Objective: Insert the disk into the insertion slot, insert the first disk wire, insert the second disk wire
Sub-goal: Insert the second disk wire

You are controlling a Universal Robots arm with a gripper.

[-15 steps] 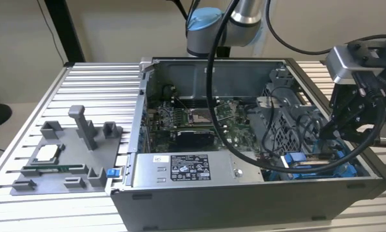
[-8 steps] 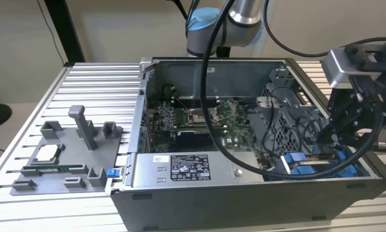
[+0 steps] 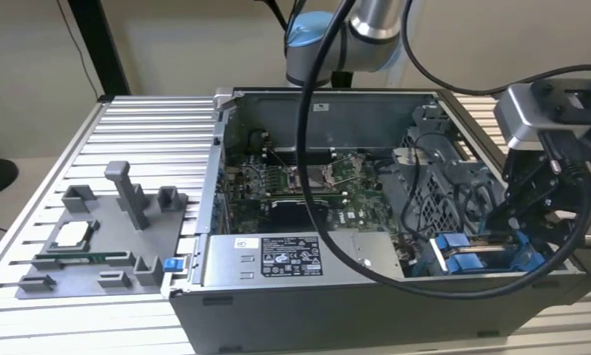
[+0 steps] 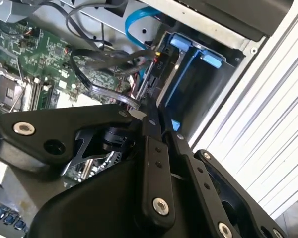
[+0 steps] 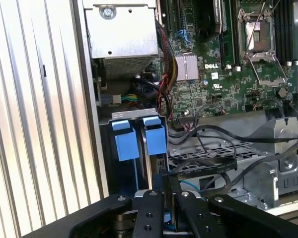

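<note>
Two black fingers (image 5: 154, 208) of your claw (image 4: 156, 124) were squeezed almost together, and you could not tell whether anything thin was pinched between them. Right past the tips sat the insertion slot (image 5: 107, 148), with the disk (image 5: 148, 163) already standing inside it, its blue carrier tabs (image 5: 139, 139) sticking up. Black wires (image 4: 109, 59) looped just beside the claw. Farther out lay the green board (image 5: 223, 74) and the grey power box (image 3: 275, 260).

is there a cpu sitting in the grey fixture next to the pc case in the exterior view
Cannot tell; the grey fixture holds a small pale square part, but what it is does not show.
</note>
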